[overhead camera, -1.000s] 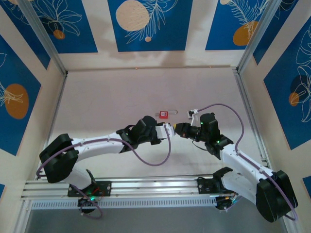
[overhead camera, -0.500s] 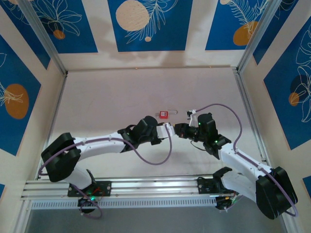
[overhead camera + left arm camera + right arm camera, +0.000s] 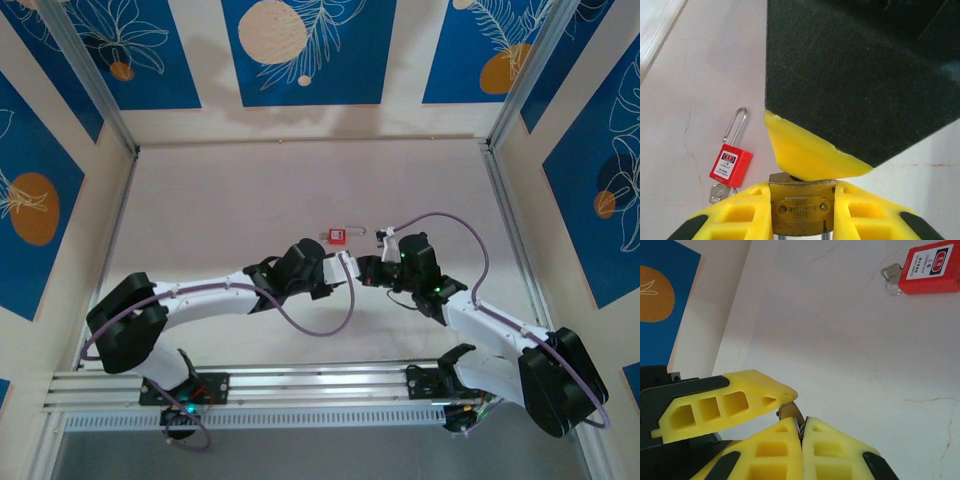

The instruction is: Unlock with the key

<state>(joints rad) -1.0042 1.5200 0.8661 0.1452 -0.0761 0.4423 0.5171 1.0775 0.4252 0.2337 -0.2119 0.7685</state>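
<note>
Claws stood tip to tip low over the middle of the table [image 3: 250,200], a placing that made sense if one was to steady a lock while the other worked it. The left claw [image 3: 802,187] was clamped on a small brass lock [image 3: 802,209], its stamped face turned up and two silver shackle legs running back between the fingers, so the end at 12 o'clock was offered to its partner. The right claw [image 3: 801,424] was fully closed, pinching the key [image 3: 788,413] flat between its pads, probably so the blade could not twist. A short, thin sliver of pale metal poked out at 11 o'clock from the fingertips, close against the left claw's yellow finger; whether it had entered the keyway I could not tell. Seen from above, a red padlock [image 3: 731,165] with spare keys [image 3: 717,193] lay on the table at 11 o'clock of the claws, apart from both.
</note>
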